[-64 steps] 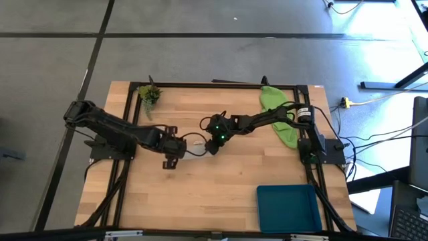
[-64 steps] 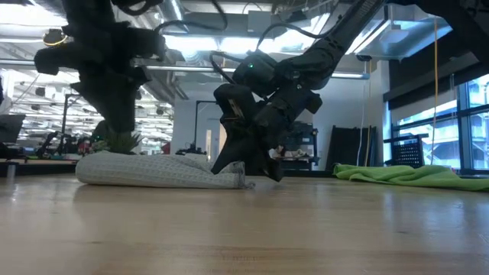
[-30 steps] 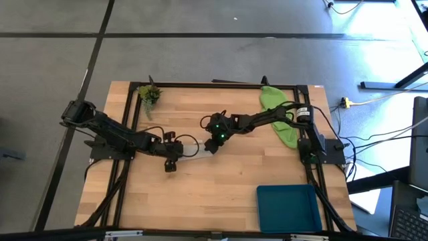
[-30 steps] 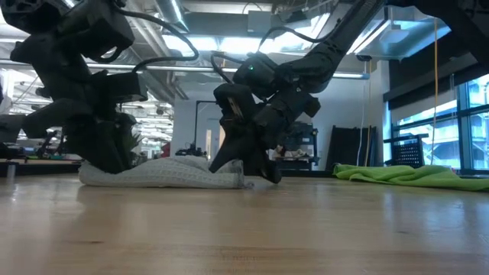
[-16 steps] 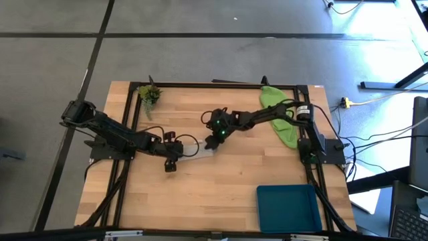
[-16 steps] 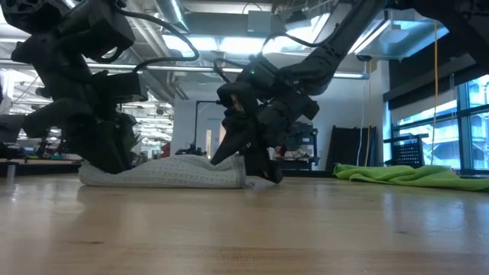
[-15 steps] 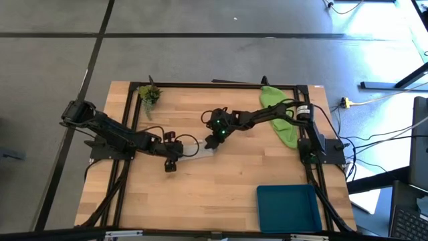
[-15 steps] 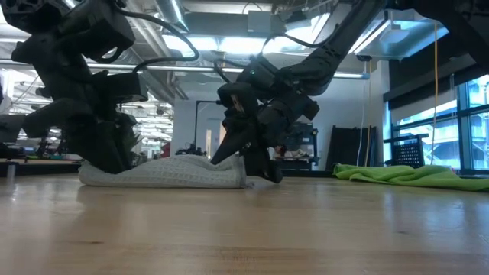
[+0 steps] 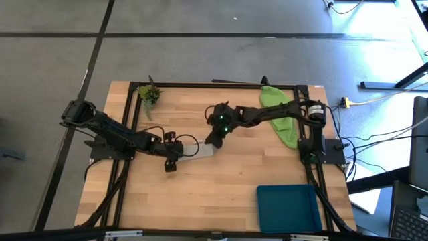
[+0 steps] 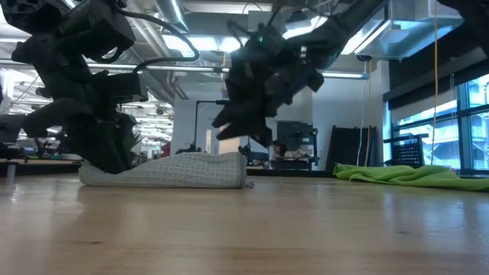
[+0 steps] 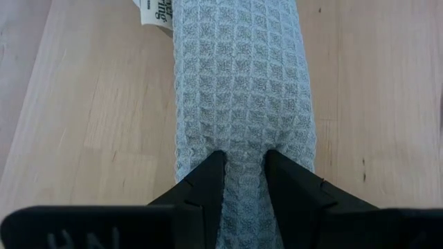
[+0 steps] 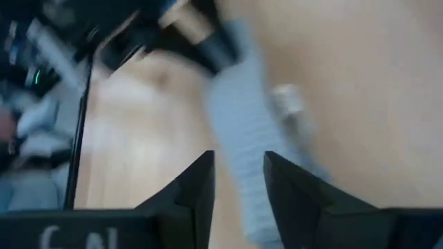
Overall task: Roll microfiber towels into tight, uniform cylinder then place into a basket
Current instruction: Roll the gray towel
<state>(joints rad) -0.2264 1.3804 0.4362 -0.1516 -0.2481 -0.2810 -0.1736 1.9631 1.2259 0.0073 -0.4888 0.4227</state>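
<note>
The pale grey-white microfiber towel (image 9: 196, 150) lies on the table as a loose roll, running left to right (image 10: 176, 169). My left gripper (image 9: 178, 152) is shut on its left end. My right gripper (image 9: 212, 138) hangs open above the roll's right end (image 10: 233, 136), clear of it, with nothing between its fingers; its wrist view shows the towel (image 12: 239, 131) below. The lime green towel (image 9: 281, 114) lies spread at the table's far right. The teal basket (image 9: 286, 206) stands at the near right corner. My left gripper pinches the roll's upper side (image 11: 243, 142) at its left end between its two fingers. The fingers (image 11: 208, 173) slant down from the table's left and lie along the roll. The towel rests on the table along its whole length.
A small leafy plant sprig (image 9: 149, 94) lies at the far left corner. Bare wood stretches between the grey towel and the basket. A white label (image 11: 156, 12) sticks out at the roll's far end in the left wrist view.
My right gripper has come up off the grey towel's right end and rolled about its own axis as it rose. The towel has stayed flat on the table, its right end now free.
</note>
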